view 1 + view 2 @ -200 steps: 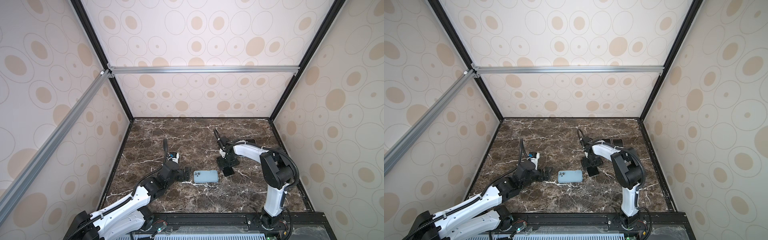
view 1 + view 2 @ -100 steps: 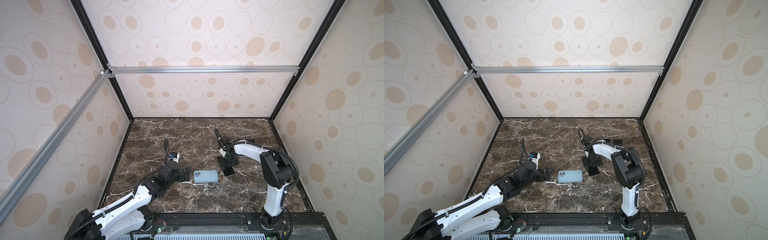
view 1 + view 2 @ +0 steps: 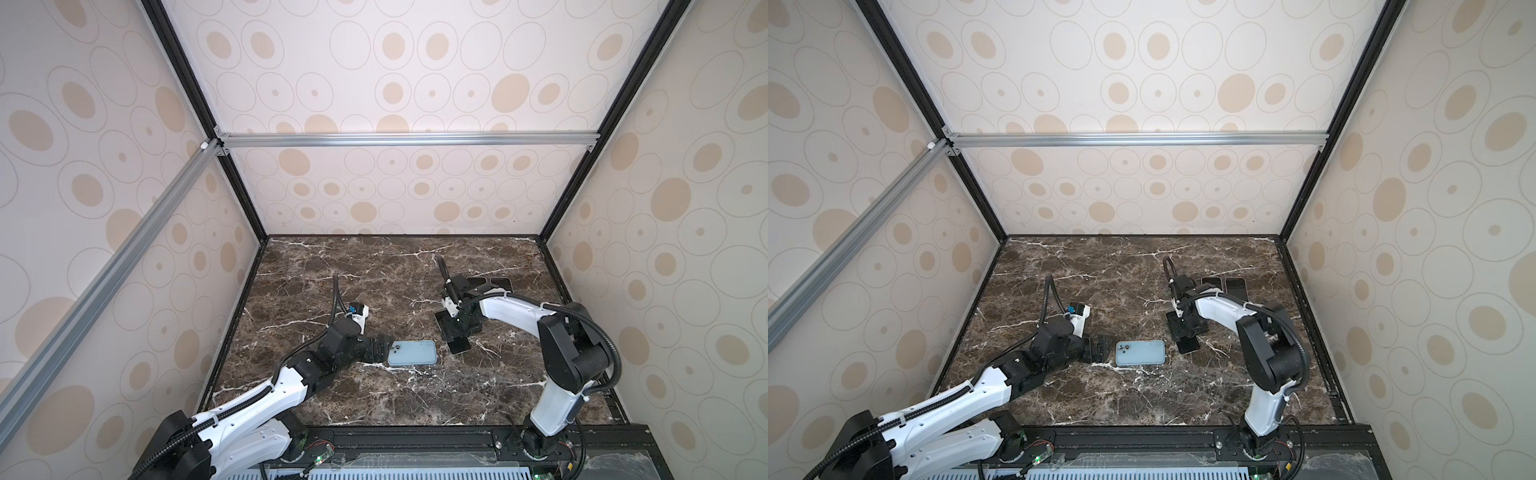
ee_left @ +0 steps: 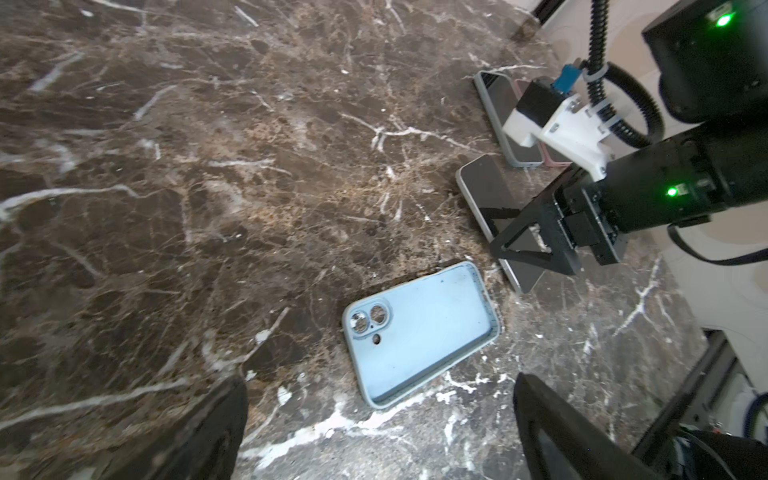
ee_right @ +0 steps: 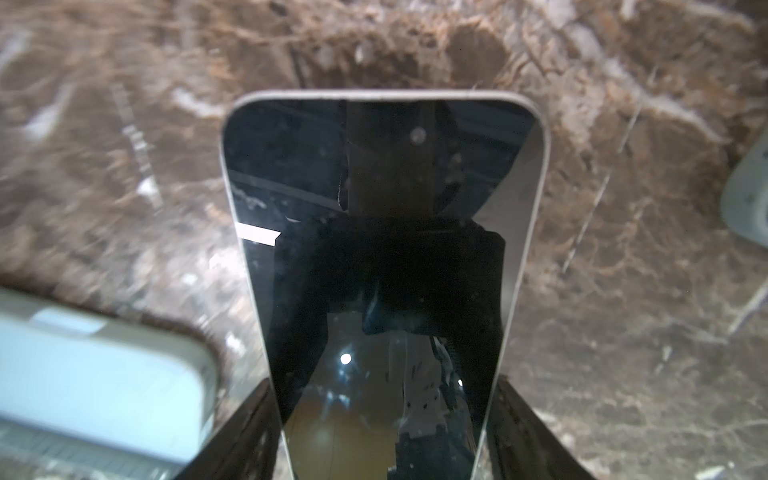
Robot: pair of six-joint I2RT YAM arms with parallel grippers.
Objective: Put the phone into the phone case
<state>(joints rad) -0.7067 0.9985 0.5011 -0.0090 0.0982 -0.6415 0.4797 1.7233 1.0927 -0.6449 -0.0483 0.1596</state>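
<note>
The right end effector (image 3: 456, 334) pinches the phone (image 5: 382, 208) by its edges — it may slip; the left end effector (image 3: 381, 349) stands wide, so the case (image 3: 413, 353) could slide.

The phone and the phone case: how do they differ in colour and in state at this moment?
The phone has a dark glossy screen; the phone case is light blue. The right gripper clamps the phone by its long sides; the phone case lies free, just ahead of the open left gripper. Both are flat rounded rectangles.
</note>
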